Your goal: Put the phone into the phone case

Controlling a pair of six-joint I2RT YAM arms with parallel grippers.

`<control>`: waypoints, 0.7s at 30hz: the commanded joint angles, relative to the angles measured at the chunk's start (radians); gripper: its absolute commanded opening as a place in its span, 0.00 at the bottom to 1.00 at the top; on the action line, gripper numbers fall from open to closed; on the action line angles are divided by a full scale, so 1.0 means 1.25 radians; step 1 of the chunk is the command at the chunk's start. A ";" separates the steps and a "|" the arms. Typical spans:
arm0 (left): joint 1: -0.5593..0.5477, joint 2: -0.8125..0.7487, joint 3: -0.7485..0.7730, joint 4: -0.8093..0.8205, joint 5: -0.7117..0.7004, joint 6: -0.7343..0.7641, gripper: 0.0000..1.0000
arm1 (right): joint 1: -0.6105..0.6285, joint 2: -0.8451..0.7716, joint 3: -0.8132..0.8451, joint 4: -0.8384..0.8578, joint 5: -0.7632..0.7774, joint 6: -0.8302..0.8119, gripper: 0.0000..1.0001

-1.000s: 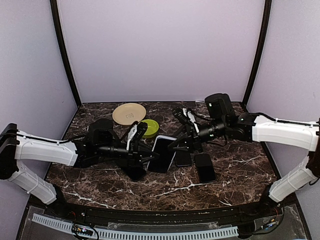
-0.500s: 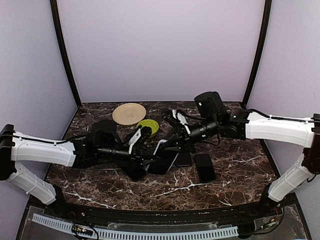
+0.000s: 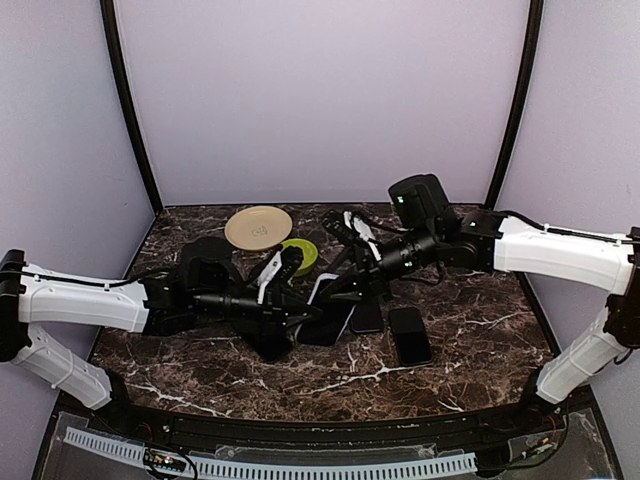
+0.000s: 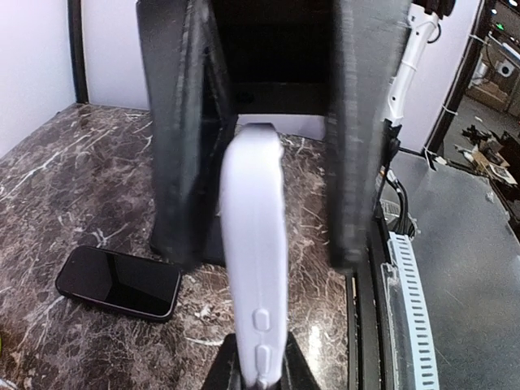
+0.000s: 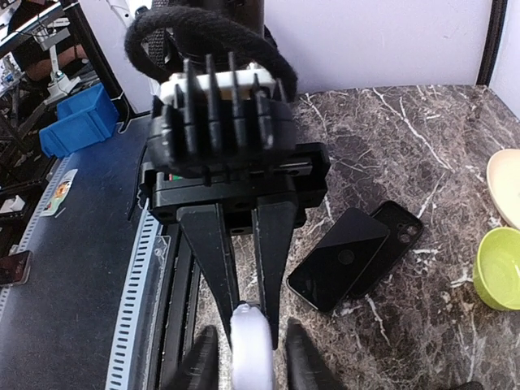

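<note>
The left gripper is clamped on the phone case, edge-up above the mid-worktop. The right gripper straddles its far end, jaws apart, seemingly not touching. A phone lies flat nearby.

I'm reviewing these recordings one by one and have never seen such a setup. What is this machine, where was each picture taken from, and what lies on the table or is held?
These are two robot arms bolted to a marble table, each ending in a two-finger gripper. The wide picture comes from a fixed camera above and behind them; the other two come from cameras on the wrists. On the table lie black phones, plus a beige plate and a green bowl. The left gripper is clamped on a pale phone case, seen edge-on from both wrists. The right gripper straddles its other end, jaws open. Whether a phone sits inside, I cannot tell.
</note>
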State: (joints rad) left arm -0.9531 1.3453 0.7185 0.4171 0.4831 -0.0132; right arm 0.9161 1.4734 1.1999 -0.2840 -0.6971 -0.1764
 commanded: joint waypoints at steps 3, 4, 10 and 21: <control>-0.002 -0.081 -0.008 0.213 -0.043 -0.125 0.00 | -0.016 -0.073 -0.083 0.184 0.046 0.132 0.75; -0.002 -0.084 -0.015 0.250 -0.030 -0.144 0.00 | -0.017 -0.076 -0.105 0.211 0.033 0.140 0.75; -0.002 -0.087 -0.005 0.257 0.014 -0.157 0.00 | -0.017 -0.057 -0.133 0.334 -0.059 0.233 0.34; -0.002 -0.115 -0.012 0.096 0.038 -0.071 0.42 | -0.030 -0.105 -0.113 0.361 -0.130 0.243 0.00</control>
State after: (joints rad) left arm -0.9478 1.2469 0.7029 0.6178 0.5045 -0.1818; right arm 0.8932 1.3964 1.0294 0.0681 -0.7986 0.0837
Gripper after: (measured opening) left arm 0.285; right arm 0.101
